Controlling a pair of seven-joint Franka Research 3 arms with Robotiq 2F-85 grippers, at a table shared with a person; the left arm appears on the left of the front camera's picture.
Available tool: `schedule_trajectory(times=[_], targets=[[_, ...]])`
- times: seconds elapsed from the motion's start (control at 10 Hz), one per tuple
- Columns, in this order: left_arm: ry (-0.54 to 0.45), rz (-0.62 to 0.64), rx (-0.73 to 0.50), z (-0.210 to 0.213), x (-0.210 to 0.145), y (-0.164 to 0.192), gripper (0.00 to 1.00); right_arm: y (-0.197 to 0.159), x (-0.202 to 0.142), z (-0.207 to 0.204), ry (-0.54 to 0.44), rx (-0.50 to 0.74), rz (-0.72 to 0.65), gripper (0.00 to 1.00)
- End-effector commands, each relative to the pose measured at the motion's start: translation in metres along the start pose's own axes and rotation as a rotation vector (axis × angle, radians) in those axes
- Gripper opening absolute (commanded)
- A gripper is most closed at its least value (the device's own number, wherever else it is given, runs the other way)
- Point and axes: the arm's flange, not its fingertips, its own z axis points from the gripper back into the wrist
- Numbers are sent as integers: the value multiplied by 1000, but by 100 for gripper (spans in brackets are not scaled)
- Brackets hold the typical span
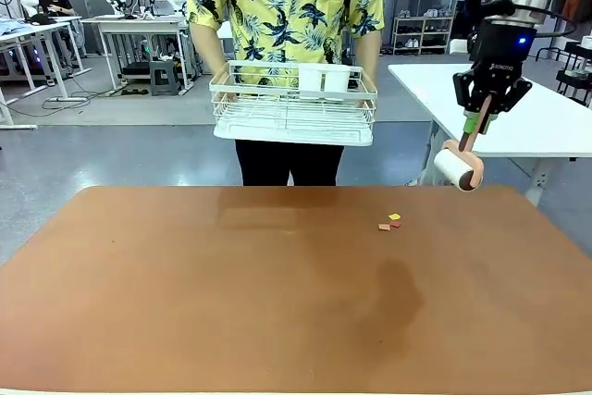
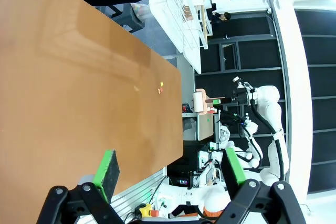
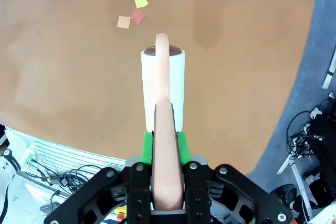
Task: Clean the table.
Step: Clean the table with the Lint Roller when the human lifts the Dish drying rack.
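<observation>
My left hand (image 2: pixel 170 169) hangs released by the edge of the large reddish-brown matte bench (image 1: pixel 231 302), green pads apart. The bench spreads across my front view. Beyond it at twelve o'clock a person holds a white wire rack (image 1: pixel 294 104). Small yellow, red and orange paper scraps (image 1: pixel 390 222) lie at one o'clock from the bench's middle. At two o'clock my right hand (image 1: pixel 476 122) grasps the pink handle of a white lint roller (image 1: pixel 460 170), above the far right corner.
</observation>
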Motion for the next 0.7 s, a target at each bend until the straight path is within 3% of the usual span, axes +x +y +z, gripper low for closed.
schedule_trajectory(times=[0.0, 0.4, 0.6], targets=[[-7, -16, -27, 3, 1, 0, 100, 1, -2, 2, 7, -11, 15, 21], [-7, -16, -27, 3, 1, 0, 100, -11, 34, -44, -25, 76, -39, 21], [-7, -16, -27, 3, 1, 0, 100, -16, 54, -77, 15, 84, -51, 21]])
